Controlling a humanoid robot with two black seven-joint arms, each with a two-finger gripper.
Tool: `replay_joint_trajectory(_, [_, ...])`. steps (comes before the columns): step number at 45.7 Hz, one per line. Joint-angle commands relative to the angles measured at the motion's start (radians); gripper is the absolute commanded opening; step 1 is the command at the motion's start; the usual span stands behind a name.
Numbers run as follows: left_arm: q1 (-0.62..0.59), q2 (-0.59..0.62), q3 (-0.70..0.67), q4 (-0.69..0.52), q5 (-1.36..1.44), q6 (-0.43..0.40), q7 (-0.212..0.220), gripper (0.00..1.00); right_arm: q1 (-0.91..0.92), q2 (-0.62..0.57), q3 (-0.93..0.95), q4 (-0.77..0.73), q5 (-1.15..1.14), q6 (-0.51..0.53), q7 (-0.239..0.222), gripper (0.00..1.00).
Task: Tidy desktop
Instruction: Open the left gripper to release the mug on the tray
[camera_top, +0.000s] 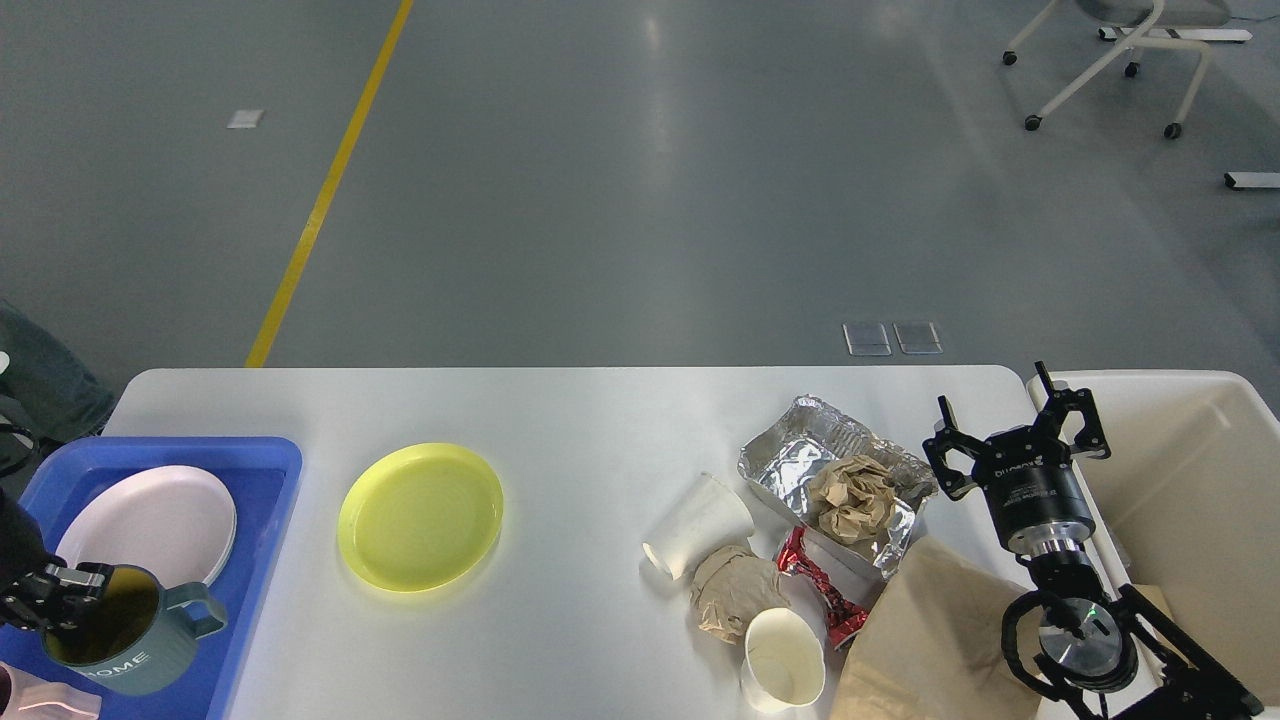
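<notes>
The left gripper (60, 600) pinches the mug (125, 640) rim over the tray (255, 520); releasing carelessly could tip it onto the white plate (150, 520). The right gripper (1015, 435) stands open.

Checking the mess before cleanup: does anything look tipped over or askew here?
Yes. One paper cup lies on its side on the desktop, beside crumpled brown paper; the foil tray is crushed out of shape.
</notes>
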Motion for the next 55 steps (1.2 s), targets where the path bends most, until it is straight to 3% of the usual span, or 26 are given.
replay_joint_trajectory(1, [0.067,0.024,-0.015,0.010,0.029,0.086,-0.001,0.00,-0.001,0.000,0.000,0.000,0.001,0.000,0.000,1.00])
replay_joint_trajectory(20, [0.263,0.069,-0.160,0.041,0.075,0.150,-0.010,0.00,-0.001,0.000,0.000,-0.002,0.001,0.000,0.000,1.00])
replay_joint_trajectory(30, [0.283,0.075,-0.170,0.047,0.075,0.153,-0.013,0.00,0.001,0.000,0.000,-0.002,-0.001,0.000,0.000,1.00])
replay_joint_trajectory(46, [0.312,0.104,-0.159,0.107,0.077,0.158,-0.099,0.00,-0.001,0.000,0.000,0.000,-0.001,0.000,0.000,1.00])
replay_joint_trajectory(55, [0.349,0.105,-0.170,0.127,0.078,0.158,-0.106,0.01,-0.001,0.000,0.000,0.000,-0.001,0.000,0.000,1.00])
